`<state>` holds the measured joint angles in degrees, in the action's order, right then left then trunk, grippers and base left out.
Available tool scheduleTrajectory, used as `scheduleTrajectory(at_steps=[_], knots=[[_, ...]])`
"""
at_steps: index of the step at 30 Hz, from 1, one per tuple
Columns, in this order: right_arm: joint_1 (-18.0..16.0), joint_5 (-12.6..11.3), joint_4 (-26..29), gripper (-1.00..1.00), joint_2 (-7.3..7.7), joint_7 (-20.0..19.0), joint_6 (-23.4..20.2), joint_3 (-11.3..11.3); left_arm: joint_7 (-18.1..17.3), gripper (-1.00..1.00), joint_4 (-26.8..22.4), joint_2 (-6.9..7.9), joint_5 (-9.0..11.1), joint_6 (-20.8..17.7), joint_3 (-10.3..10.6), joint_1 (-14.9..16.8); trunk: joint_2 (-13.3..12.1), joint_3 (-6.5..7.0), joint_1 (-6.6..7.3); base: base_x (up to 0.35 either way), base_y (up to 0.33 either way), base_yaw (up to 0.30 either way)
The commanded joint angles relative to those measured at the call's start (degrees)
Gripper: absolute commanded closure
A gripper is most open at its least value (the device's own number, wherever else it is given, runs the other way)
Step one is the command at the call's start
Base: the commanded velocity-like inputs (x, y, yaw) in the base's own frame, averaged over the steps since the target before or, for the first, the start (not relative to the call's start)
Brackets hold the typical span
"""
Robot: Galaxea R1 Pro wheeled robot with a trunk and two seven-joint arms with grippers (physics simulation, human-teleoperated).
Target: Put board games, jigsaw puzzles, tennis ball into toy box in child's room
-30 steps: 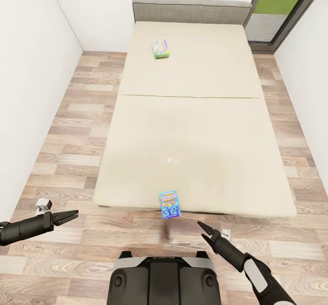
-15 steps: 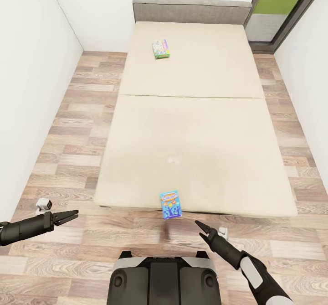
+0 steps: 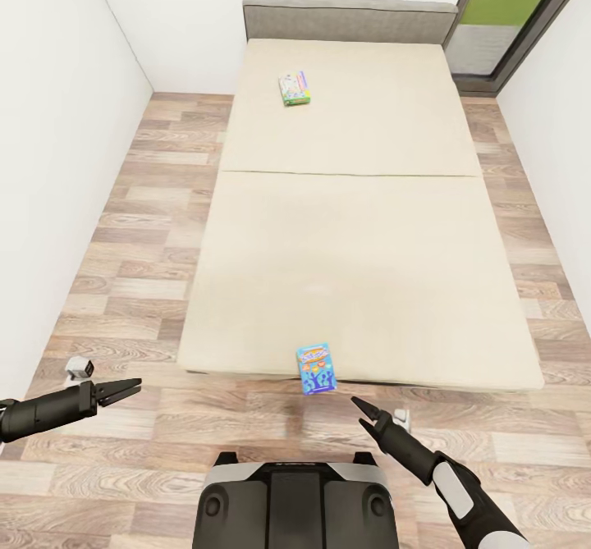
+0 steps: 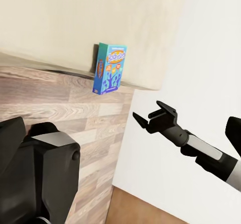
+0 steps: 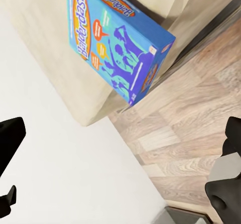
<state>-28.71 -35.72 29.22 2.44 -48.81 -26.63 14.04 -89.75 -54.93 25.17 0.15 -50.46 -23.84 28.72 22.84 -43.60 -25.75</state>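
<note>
The blue board game (image 3: pixel 316 369), judged light, stiff and best pinched across its thin edges, is being seen overhanging the bed (image 3: pixel 353 229) edge just ahead of the right gripper (image 3: pixel 365 414), jaws apart and empty.

At the lower left of the head view, the left hand (image 3: pixel 131 386) points rightward, fingers slightly parted and holding nothing. At the lower right, the right hand (image 3: pixel 361 410) angles up-left on its extended arm, fingers spread and empty.
</note>
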Motion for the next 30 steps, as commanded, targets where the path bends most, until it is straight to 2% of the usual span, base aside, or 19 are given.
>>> scheduleTrajectory(at_steps=[1, 30], knots=[[0.0, -0.3, 0.0, -1.00, -0.01, -0.1, -0.4, 0.1, -0.3, -1.00, 0.0, 0.01, -0.1, -0.6, 0.0, 0.0, 0.1, -0.06, -0.03, 0.000, 0.017, 0.000], [0.0, -0.3, 0.0, -1.00, -0.15, -0.1, -0.2, 0.1, -0.3, -1.00, 0.0, -0.04, 0.0, -0.5, -0.1, 0.0, 0.1, -0.06, -0.03, 0.000, 0.039, 0.000]])
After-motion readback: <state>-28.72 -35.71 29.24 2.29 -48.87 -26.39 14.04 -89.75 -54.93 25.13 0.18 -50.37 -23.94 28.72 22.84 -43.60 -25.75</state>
